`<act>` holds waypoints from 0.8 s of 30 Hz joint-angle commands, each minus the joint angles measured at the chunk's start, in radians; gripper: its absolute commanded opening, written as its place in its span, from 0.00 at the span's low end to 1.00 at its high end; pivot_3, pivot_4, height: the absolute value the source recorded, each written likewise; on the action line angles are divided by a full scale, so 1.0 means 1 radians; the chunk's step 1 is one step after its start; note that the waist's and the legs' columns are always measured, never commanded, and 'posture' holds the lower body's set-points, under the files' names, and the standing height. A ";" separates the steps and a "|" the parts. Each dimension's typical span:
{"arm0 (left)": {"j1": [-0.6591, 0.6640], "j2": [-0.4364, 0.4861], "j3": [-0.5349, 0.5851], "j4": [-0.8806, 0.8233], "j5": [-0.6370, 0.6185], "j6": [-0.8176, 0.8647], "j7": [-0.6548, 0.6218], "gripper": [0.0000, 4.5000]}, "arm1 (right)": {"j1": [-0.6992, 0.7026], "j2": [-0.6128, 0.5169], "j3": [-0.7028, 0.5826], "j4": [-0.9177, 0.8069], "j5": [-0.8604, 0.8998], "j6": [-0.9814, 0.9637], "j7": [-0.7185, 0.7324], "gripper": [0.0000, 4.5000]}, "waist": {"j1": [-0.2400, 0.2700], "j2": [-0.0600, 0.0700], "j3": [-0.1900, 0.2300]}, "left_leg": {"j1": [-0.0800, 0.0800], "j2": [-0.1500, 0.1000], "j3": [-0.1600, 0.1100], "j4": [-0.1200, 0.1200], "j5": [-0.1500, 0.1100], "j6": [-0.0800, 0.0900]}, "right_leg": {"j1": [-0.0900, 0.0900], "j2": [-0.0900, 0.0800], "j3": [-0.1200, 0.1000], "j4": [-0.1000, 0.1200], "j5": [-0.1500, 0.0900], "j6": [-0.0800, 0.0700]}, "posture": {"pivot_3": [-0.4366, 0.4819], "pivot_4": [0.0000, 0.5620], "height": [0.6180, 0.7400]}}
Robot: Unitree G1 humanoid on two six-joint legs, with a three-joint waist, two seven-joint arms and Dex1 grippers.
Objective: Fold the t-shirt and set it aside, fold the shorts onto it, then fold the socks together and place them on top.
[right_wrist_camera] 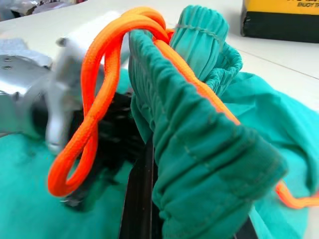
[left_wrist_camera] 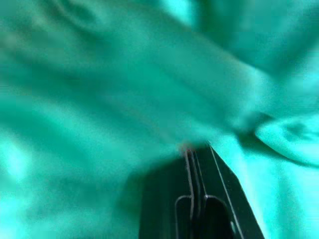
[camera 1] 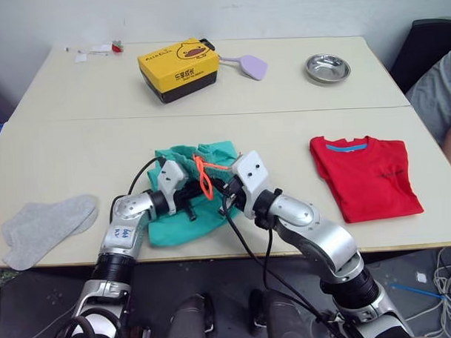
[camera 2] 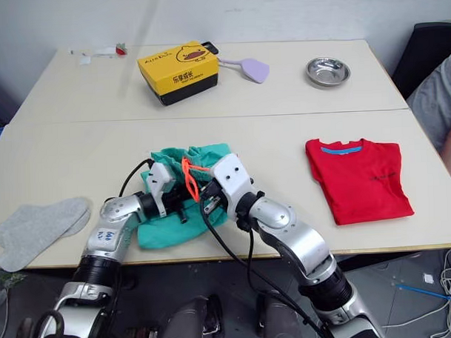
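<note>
Fingers of the right gripper (right_wrist_camera: 149, 199) are pressed together on the gathered waistband of the shorts (camera 1: 184, 215), with a raised fold of teal cloth pinched between them and the orange drawstring (right_wrist_camera: 94, 114) looped over the top of that fold. Fingers of the left gripper (left_wrist_camera: 194, 164) are closed flat against each other, their tips buried in the teal fabric; whether cloth lies between them cannot be told. Both grippers meet over the middle of the shorts, which lie bunched at the near edge of the table (camera 1: 76, 144), directly ahead of the robot. The t-shirt (camera 1: 366, 175) lies folded flat well to the robot's right, collar toward the far side, apart from the shorts. The socks (camera 1: 46, 227) lie flat at the near left corner of the table, well apart from the shorts. On the far half of the table stand a yellow box (camera 1: 179, 69), a lilac spatula (camera 1: 250, 65) just beside it, and a metal bowl (camera 1: 327, 68) further to the right. A person's grey sleeve (camera 1: 438, 91) shows at the right edge.
</note>
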 commanded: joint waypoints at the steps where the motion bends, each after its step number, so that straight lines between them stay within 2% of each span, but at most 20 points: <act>1: 0.050 0.043 0.020 -0.083 -0.032 -0.020 -0.051 0.00 | -0.004 0.004 -0.090 -0.032 0.006 -0.025 0.009 0.01 | -0.004 0.000 0.000 | 0.000 0.000 0.000 0.000 0.000 0.000 | 0.000 0.000 0.000 0.000 0.000 0.000 | 0.48 0.27 1.00; 6: 0.106 0.060 0.042 -0.123 -0.018 -0.003 0.002 0.00 | -0.021 0.004 -0.113 -0.047 -0.004 -0.033 0.037 0.01 | -0.005 0.000 0.000 | 0.000 0.000 0.000 0.000 -0.002 -0.003 | 0.000 0.000 0.000 0.000 0.000 0.000 | 0.48 0.27 1.00; 11: 0.139 0.051 0.039 -0.119 0.024 -0.029 0.074 0.00 | -0.051 0.045 -0.051 -0.018 -0.014 -0.050 0.081 0.01 | -0.007 0.000 0.000 | 0.000 0.000 0.000 -0.001 -0.002 -0.004 | -0.001 0.000 0.000 0.000 0.000 0.000 | 0.48 0.27 1.00; 18: 0.193 0.029 0.049 -0.192 -0.008 -0.011 0.120 0.00 | -0.055 0.114 0.023 0.098 -0.056 -0.092 0.118 0.01 | -0.006 0.000 0.000 | 0.001 0.000 0.000 -0.003 -0.001 -0.005 | -0.001 0.000 0.000 0.000 0.000 -0.001 | 0.48 0.27 1.00; 21: 0.209 0.026 0.057 -0.198 -0.022 -0.022 0.116 0.00 | -0.032 0.121 0.040 0.114 0.000 -0.058 0.202 0.16 | -0.006 0.000 0.000 | 0.001 0.000 0.000 -0.003 -0.001 -0.005 | -0.001 0.000 0.000 0.000 0.000 -0.001 | 0.48 0.27 1.00; 24: 0.225 0.034 0.067 -0.233 -0.067 -0.013 0.077 0.00 | -0.025 0.058 0.023 0.070 0.100 0.045 0.329 0.40 | -0.006 0.000 0.000 | 0.001 0.000 0.000 -0.003 -0.002 -0.005 | -0.001 0.000 0.000 -0.001 0.000 -0.001 | 0.48 0.27 1.00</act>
